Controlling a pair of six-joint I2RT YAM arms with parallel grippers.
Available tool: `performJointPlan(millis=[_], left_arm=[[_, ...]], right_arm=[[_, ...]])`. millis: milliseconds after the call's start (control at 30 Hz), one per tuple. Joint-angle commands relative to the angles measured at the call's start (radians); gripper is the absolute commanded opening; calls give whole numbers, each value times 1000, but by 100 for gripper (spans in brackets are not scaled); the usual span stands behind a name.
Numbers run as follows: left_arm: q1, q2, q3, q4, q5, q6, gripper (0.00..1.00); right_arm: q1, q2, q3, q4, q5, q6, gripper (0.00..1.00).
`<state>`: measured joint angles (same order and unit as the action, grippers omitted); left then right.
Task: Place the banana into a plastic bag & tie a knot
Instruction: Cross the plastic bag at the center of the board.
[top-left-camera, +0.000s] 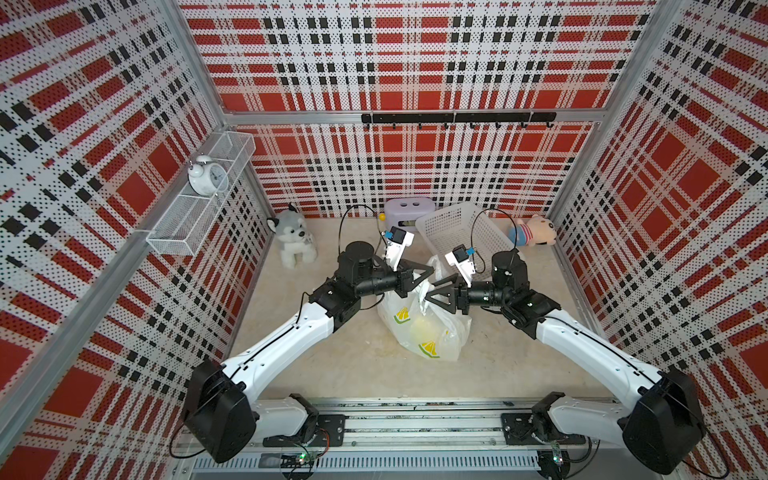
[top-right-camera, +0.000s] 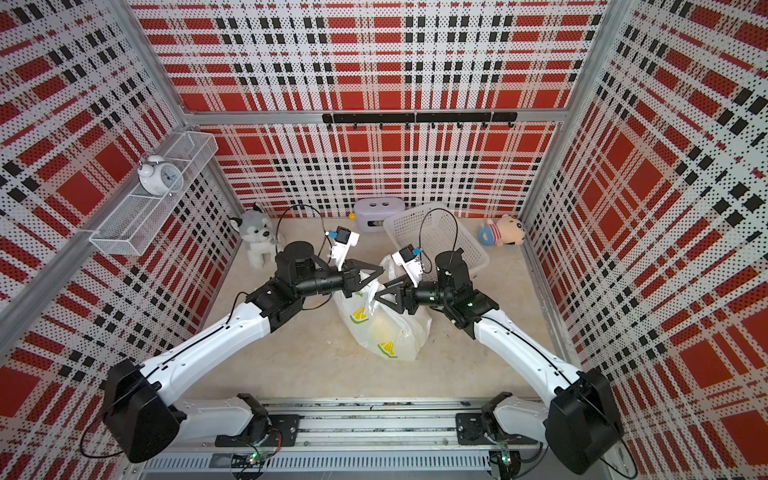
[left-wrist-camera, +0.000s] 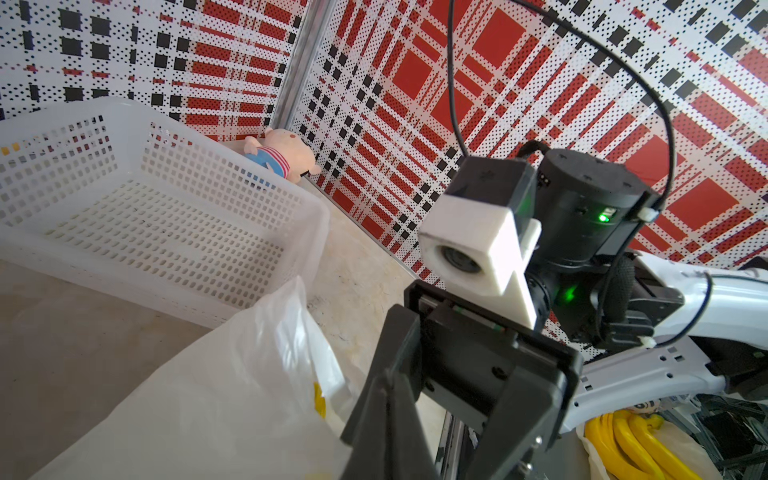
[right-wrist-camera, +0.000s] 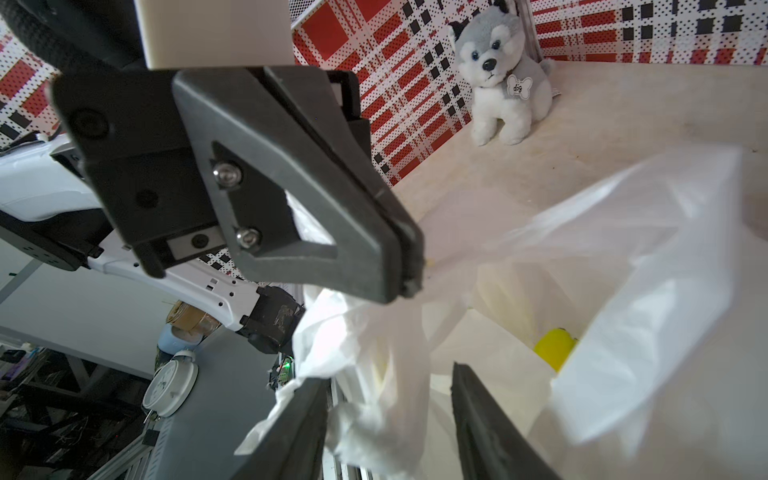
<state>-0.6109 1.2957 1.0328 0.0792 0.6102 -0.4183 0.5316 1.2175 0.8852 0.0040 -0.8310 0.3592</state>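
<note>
Banana (right-wrist-camera: 555, 347) lies inside the bag (top-left-camera: 451, 332), a yellow tip showing through the open mouth. The bag sits mid-counter (top-left-camera: 332, 365), near the basket (top-left-camera: 457, 232). I judge that first step done. My left gripper (right-wrist-camera: 409, 270) is clamped tight on an upper edge of the bag, lifting it. My right gripper (right-wrist-camera: 386, 374) has its jaws partway apart around a crumpled handle, not pinching it. No knot shows, and I see no crossed handles, so I judge all the tying is left.

Crinkly translucent plastic bag (top-left-camera: 453, 332), plush husky (top-left-camera: 293, 243)
</note>
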Motion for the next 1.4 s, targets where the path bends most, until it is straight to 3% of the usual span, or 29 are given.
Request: performJointPlan(millis=[0, 200, 600, 800, 1100, 1233, 1367], left_arm=[[8, 3, -4, 32, 17, 4, 0], [13, 8, -6, 36, 16, 0, 0], [20, 8, -10, 33, 7, -8, 0], [28, 10, -13, 36, 6, -11, 0], [31, 11, -22, 38, 10, -11, 0], [30, 10, -22, 39, 14, -12, 0], [28, 5, -25, 36, 15, -12, 0]], right_arm=[[18, 13, 20, 42, -26, -9, 50], [57, 36, 52, 12, 8, -40, 50], [150, 15, 109, -96, 311, -115, 51], [205, -2, 120, -137, 401, -145, 52], [209, -97, 24, -43, 278, -132, 65], [209, -90, 17, -54, 275, -151, 66], [186, -120, -3, -66, 286, -169, 76]])
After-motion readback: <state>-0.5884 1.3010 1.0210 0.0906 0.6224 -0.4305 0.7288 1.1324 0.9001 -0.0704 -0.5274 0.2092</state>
